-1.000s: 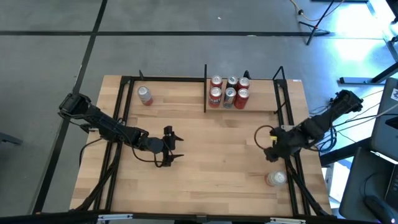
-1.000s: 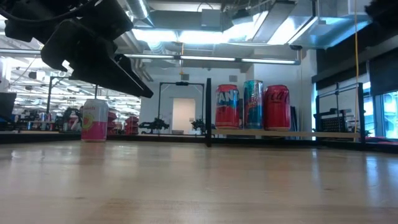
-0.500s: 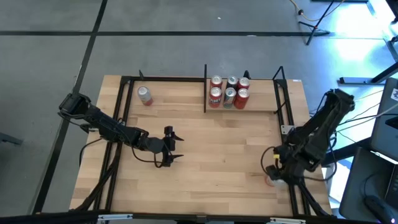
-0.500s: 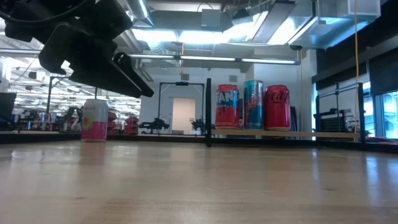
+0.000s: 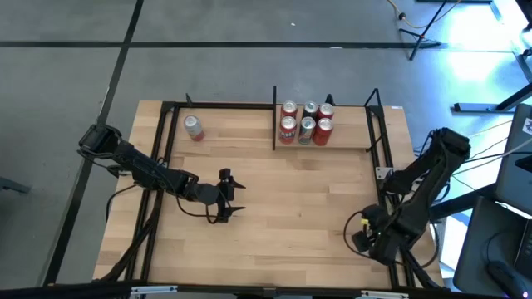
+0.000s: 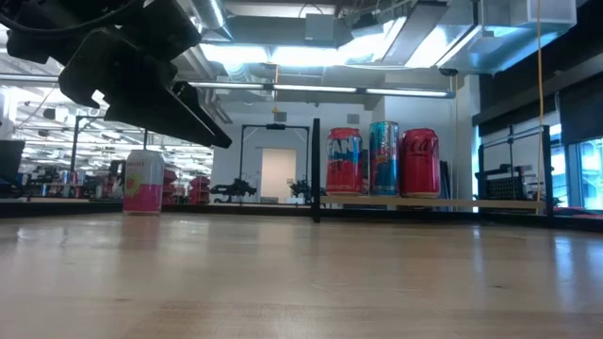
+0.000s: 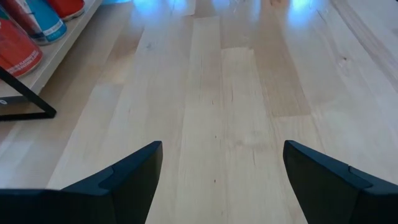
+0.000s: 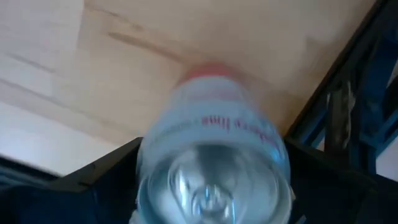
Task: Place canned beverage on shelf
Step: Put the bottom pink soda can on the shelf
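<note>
Right wrist view: a pale can [image 8: 214,155] with a pink-red bottom is seen top-on between the right gripper's fingers [image 8: 102,180], standing on the table [image 8: 56,74] beside a black frame rail. The jaws are set wide around it; contact cannot be confirmed. In the high view the can is hidden under the right gripper [image 5: 366,239] at the table's front right edge. The left gripper [image 5: 229,196] is held mid-table, wide open and empty, as confirmed by the left wrist view. Six cans [image 5: 304,123] are seen on the shelf [image 5: 349,137]; only three are visible in the low view. A lone can [image 5: 194,127] stands rear left.
</note>
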Robot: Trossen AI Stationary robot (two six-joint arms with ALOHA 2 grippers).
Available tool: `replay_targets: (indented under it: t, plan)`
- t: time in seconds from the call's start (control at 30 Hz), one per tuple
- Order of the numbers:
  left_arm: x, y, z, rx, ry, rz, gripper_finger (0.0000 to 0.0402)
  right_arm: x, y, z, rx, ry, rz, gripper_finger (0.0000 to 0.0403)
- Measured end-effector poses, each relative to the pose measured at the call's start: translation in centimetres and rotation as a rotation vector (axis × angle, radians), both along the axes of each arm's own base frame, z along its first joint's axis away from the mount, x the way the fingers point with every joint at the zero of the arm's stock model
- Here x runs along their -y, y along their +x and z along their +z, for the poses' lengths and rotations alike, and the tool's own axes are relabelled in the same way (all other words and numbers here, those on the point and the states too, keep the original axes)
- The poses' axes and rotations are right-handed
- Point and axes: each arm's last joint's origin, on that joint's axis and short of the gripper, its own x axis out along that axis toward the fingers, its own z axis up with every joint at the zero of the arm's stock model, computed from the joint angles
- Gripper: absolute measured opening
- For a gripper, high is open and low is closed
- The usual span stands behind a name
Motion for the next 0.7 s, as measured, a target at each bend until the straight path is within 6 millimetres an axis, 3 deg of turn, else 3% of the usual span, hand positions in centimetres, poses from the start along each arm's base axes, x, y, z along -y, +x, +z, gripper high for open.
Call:
replay_targets:
  t: [0.1,0.23,0.37,0.53,0.7]
  plan:
    - [0.0,0.0,0.0,0.0,0.0,0.0,0.0314,-0.2,0.2,-0.6,-0.01,-0.03,0.062,0.0331]
    - [0.0,0.0,0.0,-0.002,0.016,-0.009,0.0314,0.0,0.1,-0.5,-0.007,-0.042,0.142,0.0268]
    - [0.0,0.0,0.0,-0.002,0.02,-0.011,0.0314,0.8,0.7,-0.2,-0.009,-0.043,0.201,0.0264]
    - [0.0,0.0,0.0,-0.002,0.017,-0.009,0.0314,2.9,2.6,2.6,0.026,-0.159,0.336,0.0264]
    - [0.0,0.0,0.0,-0.007,0.017,-0.036,0.0314,6.7,4.9,6.7,0.019,-0.342,0.455,0.0264]
